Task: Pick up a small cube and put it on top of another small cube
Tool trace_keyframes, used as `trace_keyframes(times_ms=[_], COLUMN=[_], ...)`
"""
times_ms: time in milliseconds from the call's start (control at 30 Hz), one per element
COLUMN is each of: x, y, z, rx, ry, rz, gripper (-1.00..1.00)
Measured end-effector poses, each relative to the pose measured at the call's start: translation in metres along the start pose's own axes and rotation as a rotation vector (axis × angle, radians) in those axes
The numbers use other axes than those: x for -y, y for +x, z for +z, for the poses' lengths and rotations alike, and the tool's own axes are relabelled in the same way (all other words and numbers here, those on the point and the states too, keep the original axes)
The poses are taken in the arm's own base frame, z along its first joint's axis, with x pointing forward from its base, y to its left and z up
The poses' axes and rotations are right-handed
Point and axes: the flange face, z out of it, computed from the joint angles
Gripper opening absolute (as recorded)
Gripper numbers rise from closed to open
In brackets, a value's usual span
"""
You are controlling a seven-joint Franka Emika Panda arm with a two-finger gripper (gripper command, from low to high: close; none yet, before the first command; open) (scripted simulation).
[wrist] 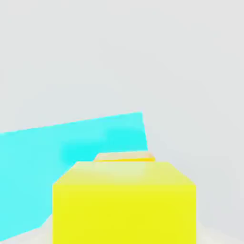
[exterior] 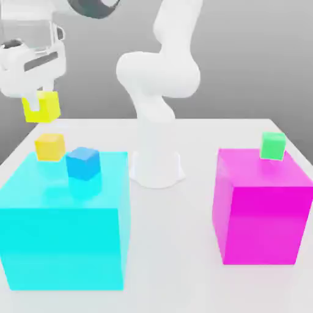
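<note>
resting on the white surface (exterior: 195,202), the big cyan block (exterior: 64,223) carries a small blue cube (exterior: 83,163); the big magenta block (exterior: 261,208) carries a small green cube (exterior: 272,146). the jaws (exterior: 36,105) hold the small lemon-yellow cube (exterior: 43,107) clamped in the air above the small orange-yellow cube (exterior: 49,147).

I see a smooth, matt lemon-yellow small cube (exterior: 46,105) in my glossy white plastic gripper (exterior: 36,104); below the hand, the big cyan block (exterior: 64,226) looks slick, faintly reflective.
</note>
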Motion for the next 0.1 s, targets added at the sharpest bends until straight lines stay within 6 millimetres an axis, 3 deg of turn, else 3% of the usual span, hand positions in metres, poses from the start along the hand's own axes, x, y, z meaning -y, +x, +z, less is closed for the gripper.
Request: trace_keyframes(times_ms=[100], x=[0.0000], y=[0.0000], z=[0.0000], rx=[0.000], ry=[0.000], rz=[0.000], gripper=[1.00])
